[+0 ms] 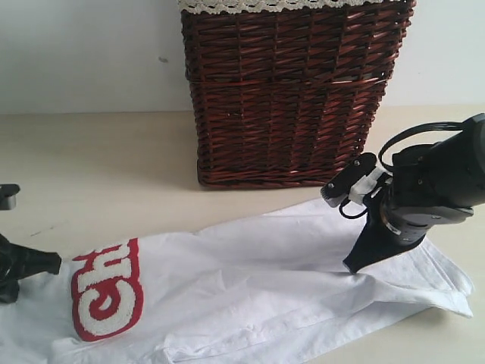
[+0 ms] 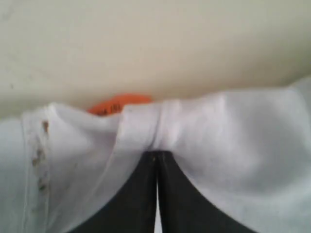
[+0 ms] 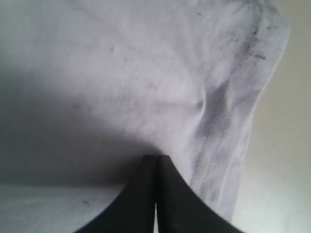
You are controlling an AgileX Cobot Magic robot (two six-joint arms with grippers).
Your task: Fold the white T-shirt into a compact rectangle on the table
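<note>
Shirt (image 1: 250, 280) lies crumpled on the tabletop (image 1: 114, 159) in front of the basket (image 1: 288, 98). Its long axis runs left-right in the exterior view, rising slightly to the right. The lettering (image 1: 106, 292) and orange tag (image 2: 116, 103) are at the left end. Left jaws are clenched on fabric by the tag. Right jaws are clenched on fabric near the stitched right edge.

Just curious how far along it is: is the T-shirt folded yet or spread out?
Partly folded: the T-shirt lies as a long, rumpled strip across the table, its lettering half showing, not yet a compact rectangle.
</note>
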